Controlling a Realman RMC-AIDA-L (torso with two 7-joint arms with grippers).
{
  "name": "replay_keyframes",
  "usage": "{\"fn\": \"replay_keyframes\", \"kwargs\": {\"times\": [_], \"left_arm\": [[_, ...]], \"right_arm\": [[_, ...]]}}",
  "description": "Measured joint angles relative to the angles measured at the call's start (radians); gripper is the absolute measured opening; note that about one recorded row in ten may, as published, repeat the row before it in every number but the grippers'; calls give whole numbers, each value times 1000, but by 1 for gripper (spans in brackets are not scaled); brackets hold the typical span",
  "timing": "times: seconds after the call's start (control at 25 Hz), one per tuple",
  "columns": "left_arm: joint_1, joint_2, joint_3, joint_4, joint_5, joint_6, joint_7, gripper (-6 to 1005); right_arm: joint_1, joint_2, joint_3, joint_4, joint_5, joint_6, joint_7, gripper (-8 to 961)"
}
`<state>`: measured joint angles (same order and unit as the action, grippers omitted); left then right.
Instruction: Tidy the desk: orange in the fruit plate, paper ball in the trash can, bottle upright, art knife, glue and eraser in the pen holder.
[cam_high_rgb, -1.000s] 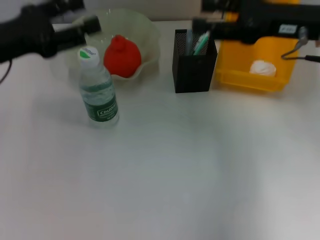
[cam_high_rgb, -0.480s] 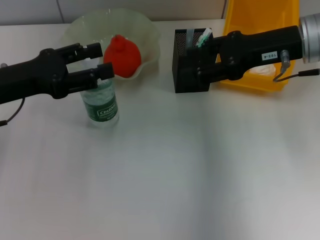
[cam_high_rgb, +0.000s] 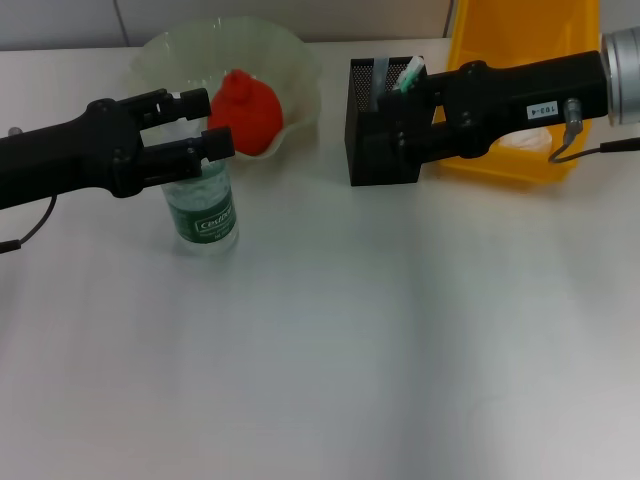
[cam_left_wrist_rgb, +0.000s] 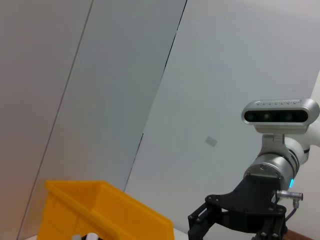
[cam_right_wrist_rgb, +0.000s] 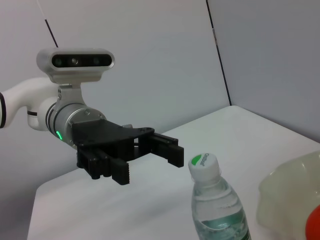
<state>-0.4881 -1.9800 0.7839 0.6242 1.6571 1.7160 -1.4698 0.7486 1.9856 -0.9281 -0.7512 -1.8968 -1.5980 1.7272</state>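
Two open hands: left hand (cam_high_rgb: 205, 128) above the upright bottle (cam_high_rgb: 203, 205), right hand (cam_high_rgb: 395, 125) over the pen holder (cam_high_rgb: 380, 150).

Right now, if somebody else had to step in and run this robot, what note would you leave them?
Left gripper: open, fingers clear of the bottle's cap, not gripping.
Right gripper: over the pen holder; it is open.
Bottle: upright on the desk, in front of the fruit plate.
Orange: in the fruit plate.
Paper ball: in the trash can.
Pen holder: tools stick out of it; I cannot tell which. No eraser shows on the desk.
Done: orange, paper ball, bottle. Left: check the pen holder's contents, then pull both arms back.
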Motion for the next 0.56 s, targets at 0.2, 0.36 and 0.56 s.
{"fn": "replay_keyframes", "kwargs": {"times": [0.2, 0.36, 0.56], "left_arm": [[-3, 3, 0, 0, 1, 0, -4, 750], [-3, 5, 0, 0, 2, -5, -6, 750], [-3, 4, 1, 0, 4, -22, -7, 750]], "right_arm": [[-6, 2, 1, 1, 2, 2, 3, 740], [-7, 4, 2, 19, 4, 8, 4, 740], [-7, 4, 2, 23, 4, 13, 5, 740]]}}
